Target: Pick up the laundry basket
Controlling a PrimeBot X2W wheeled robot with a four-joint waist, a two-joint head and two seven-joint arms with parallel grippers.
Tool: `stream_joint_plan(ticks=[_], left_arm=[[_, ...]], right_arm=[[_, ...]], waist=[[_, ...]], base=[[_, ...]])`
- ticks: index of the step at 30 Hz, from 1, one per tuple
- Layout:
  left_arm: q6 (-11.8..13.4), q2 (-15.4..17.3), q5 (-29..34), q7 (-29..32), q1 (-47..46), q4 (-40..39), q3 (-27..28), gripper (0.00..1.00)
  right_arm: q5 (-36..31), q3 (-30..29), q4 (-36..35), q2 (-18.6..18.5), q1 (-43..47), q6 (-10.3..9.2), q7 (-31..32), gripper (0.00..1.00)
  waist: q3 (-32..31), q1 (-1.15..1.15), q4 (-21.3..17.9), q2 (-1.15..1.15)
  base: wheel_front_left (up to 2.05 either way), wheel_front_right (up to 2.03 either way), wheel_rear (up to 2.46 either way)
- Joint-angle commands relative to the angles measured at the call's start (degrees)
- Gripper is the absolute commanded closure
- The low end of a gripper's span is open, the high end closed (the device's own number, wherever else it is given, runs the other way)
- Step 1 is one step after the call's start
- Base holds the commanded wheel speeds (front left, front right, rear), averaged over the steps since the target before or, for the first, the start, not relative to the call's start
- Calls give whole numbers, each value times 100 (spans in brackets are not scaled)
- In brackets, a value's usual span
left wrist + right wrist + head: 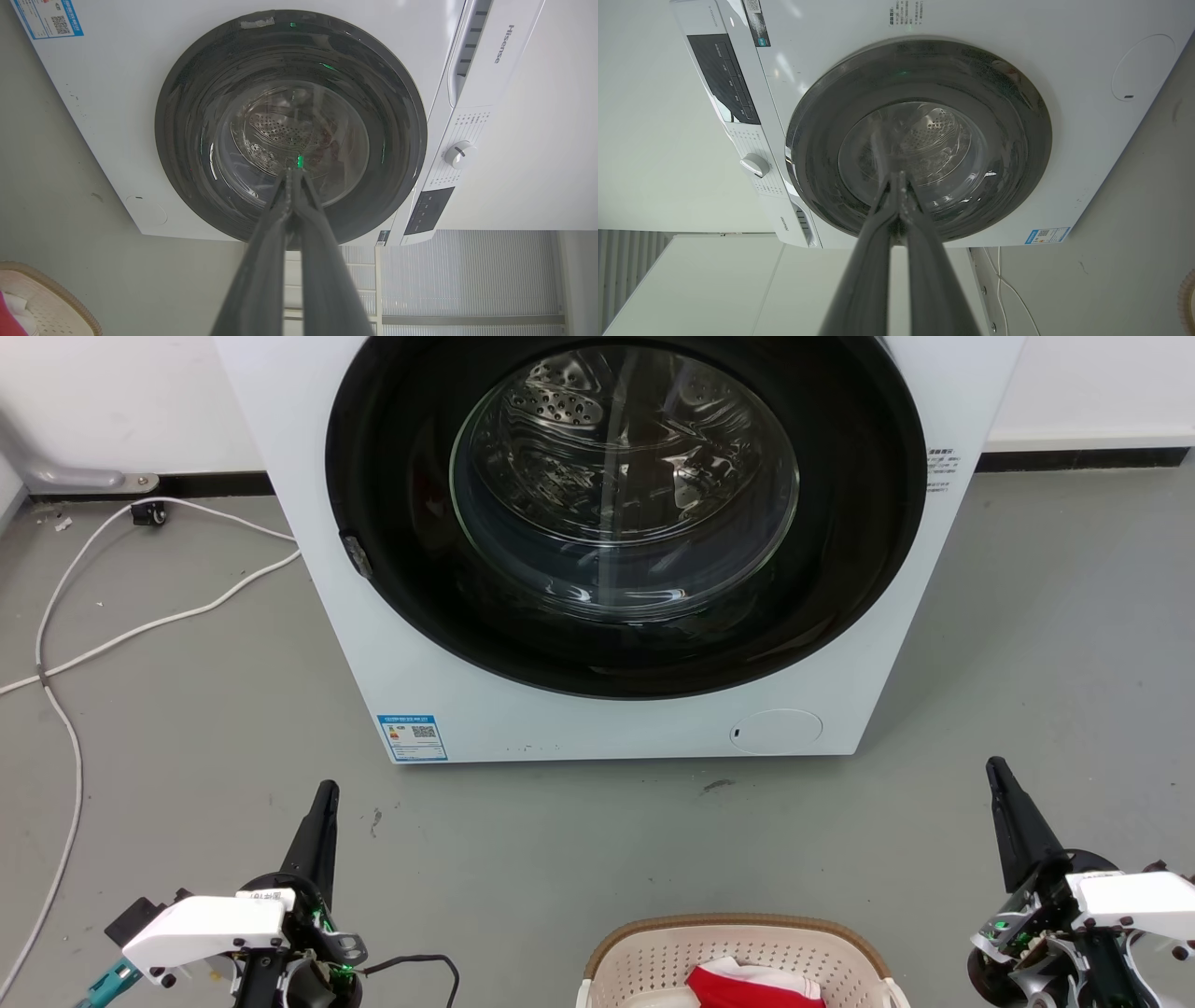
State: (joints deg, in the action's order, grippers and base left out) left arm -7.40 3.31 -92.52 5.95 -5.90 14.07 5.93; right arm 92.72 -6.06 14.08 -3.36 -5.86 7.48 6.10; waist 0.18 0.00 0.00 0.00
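i see the basket (738, 923) at the bottom centre of the head view, on the floor (196, 737) in front of the washer (411, 616), with a red cloth (752, 987) inside. my left claw (326, 793) sits lower left and my right claw (995, 767) lower right. both are well apart from the basket, fingers pressed together on nothing.

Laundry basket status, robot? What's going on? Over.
Left gripper and right gripper shut, empty. Laundry basket on the floor between them, untouched, red cloth inside. Washing machine stands beyond, not blocking.
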Motion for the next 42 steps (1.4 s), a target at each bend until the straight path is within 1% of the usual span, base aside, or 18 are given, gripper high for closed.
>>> stream_joint_plan(ticks=[1,27,28,30,37,42], left_arm=[[-17,-2,0,25,-56,8,17,100],[-18,-17,25,36,-59,9,35,100],[1,-10,4,19,-1,1,19,0],[5,-20,1,12,28,57,4,0],[4,-21,-1,-190,-30,-47,-201,0],[3,-19,244,-336,-71,-169,-313,0]], right_arm=[[-26,-11,6,22,-65,2,13,100],[-48,-27,6,34,-68,2,31,100],[-3,-16,1,13,-1,1,8,0],[-2,-7,50,17,34,1,-2,0],[-59,130,-98,19,58,1,-204,0],[-271,198,-162,20,71,1,-348,0]], waist=[[0,0,0,0],[0,0,0,0],[0,0,0,0],[0,0,0,0],[4,0,-3,0],[8,0,-5,0]], base=[[0,0,0],[0,0,0],[0,0,0],[0,0,0],[0,0,0],[0,0,0]])
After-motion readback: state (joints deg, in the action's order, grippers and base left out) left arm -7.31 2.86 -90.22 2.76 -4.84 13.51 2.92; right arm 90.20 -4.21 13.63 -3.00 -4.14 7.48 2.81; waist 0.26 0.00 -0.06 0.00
